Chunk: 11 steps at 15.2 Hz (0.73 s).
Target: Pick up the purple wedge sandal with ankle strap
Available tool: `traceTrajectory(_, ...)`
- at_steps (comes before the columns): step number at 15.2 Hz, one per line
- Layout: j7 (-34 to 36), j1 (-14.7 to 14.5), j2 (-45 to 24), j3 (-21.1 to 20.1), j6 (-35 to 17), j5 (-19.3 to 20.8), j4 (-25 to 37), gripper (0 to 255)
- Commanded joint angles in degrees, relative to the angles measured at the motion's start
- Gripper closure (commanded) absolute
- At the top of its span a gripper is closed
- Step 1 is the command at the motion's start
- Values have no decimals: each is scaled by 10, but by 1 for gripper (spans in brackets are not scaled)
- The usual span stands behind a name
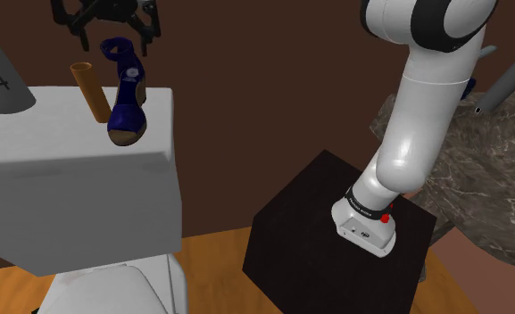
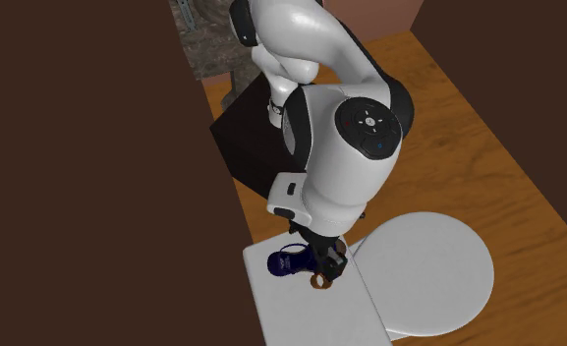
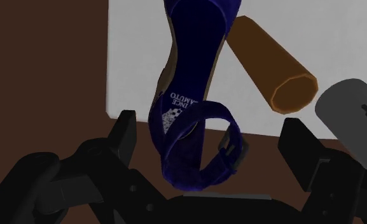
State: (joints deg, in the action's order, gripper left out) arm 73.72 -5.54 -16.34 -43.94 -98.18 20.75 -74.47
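— Where is the sandal [image 1: 126, 98]?

— On top of the white block [image 1: 77, 187], just beside an orange tube [image 1: 89, 89]. It is deep blue-violet with a tan sole.

— Which way does it point?

— In the shoulder view its long axis runs from the block's far edge, by the brown wall [image 1: 246, 80], down to the near edge. The heel and strap [image 1: 115, 49] are at the wall end and the toe is at the near edge.

— And seen from the hand?

— The sandal [image 3: 191, 57] stretches straight away from the gripper [image 3: 210, 127], insole facing the camera. The strap [image 3: 201, 149] loop is closest to it and the toe is farthest off. The tube [image 3: 271, 63] lies at a slant to the sandal, open end toward the gripper. I cannot tell whether the two touch.

— What about the gripper [image 1: 112, 31]?

— It hangs above the heel end. The fingers are spread, one on each side of the strap loop with a gap on both sides, so nothing is clasped.

— And from above?

— The gripper [image 2: 325, 258] is over the block [image 2: 311, 315] with the sandal [image 2: 289, 262] below it, beside the wall [image 2: 94, 177]
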Motion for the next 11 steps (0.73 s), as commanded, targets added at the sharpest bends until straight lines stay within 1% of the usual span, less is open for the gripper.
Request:
traceTrajectory(1,1,6,6,0,-15,-4,-19,0)
traceTrajectory(2,1,6,6,0,-15,-4,-19,0)
traceTrajectory(3,2,5,6,0,-14,-4,-19,255)
traceTrajectory(11,1,6,7,0,-15,-5,-20,255)
